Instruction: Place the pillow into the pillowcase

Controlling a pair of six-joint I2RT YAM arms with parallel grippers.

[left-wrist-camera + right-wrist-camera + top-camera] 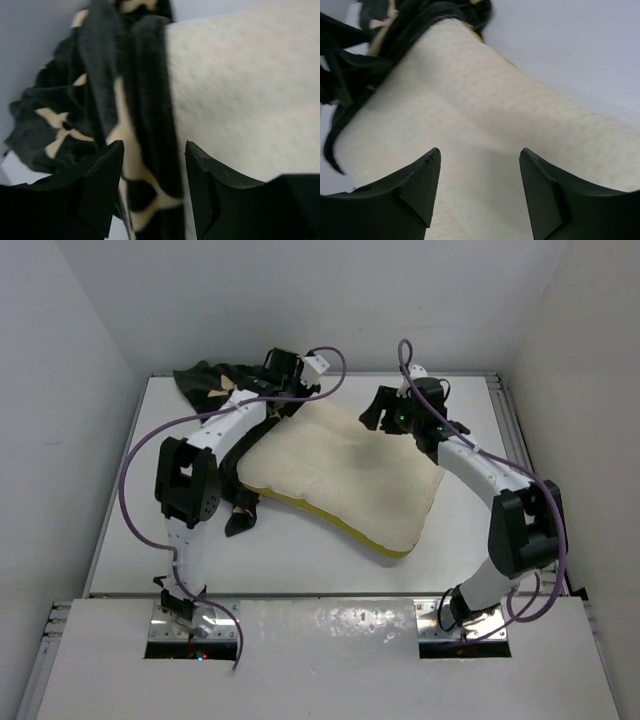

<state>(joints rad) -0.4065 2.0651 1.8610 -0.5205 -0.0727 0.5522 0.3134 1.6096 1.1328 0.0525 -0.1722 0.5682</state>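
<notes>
No text, label or number is readable anywhere.

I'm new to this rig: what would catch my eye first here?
A large cream pillow lies across the middle of the table, with the black flower-printed pillowcase bunched at its far left corner. The left hand hangs open at the pillowcase's edge, the right hand open above the pillow.
</notes>
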